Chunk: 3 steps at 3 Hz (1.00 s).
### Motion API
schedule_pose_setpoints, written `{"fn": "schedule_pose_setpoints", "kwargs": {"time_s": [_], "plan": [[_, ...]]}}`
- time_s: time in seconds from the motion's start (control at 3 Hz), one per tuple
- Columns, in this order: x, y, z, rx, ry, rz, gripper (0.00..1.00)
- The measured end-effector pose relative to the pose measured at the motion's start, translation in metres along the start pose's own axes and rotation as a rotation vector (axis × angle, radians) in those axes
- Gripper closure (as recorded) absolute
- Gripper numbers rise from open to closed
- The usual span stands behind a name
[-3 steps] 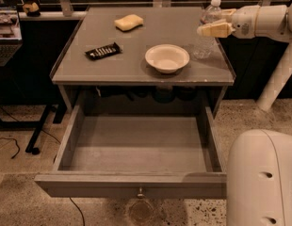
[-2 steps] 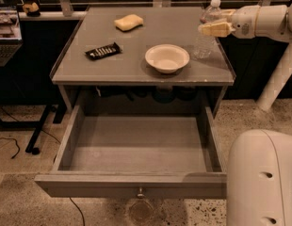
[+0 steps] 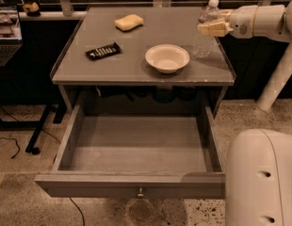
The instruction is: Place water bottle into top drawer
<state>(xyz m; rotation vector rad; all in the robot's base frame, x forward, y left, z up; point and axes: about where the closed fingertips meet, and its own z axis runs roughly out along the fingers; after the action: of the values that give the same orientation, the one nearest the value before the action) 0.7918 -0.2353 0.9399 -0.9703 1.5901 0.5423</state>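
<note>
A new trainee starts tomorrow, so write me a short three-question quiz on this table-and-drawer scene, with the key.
1. True or false: the top drawer is pulled out and nothing lies in it.
2. Which thing on the table is closest to the water bottle? A. yellow sponge B. white bowl C. black bar
3. In a few words: where is the gripper?

Key
1. True.
2. B.
3. At the water bottle, level with its upper half, near the table's right edge.
</note>
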Motion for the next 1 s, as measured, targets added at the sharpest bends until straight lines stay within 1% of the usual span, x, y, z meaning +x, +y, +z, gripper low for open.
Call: {"fn": "schedule_pose_setpoints", "kwargs": {"time_s": [0.33,0.67,1.0], "plan": [[-0.005,0.021,0.003,-0.077,0.01,0.027,1.0],[-0.021,0.039,-0.017,-0.132,-0.009,0.042,1.0],[-0.03,0.048,-0.043,-0.148,-0.001,0.042,1.0]]}}
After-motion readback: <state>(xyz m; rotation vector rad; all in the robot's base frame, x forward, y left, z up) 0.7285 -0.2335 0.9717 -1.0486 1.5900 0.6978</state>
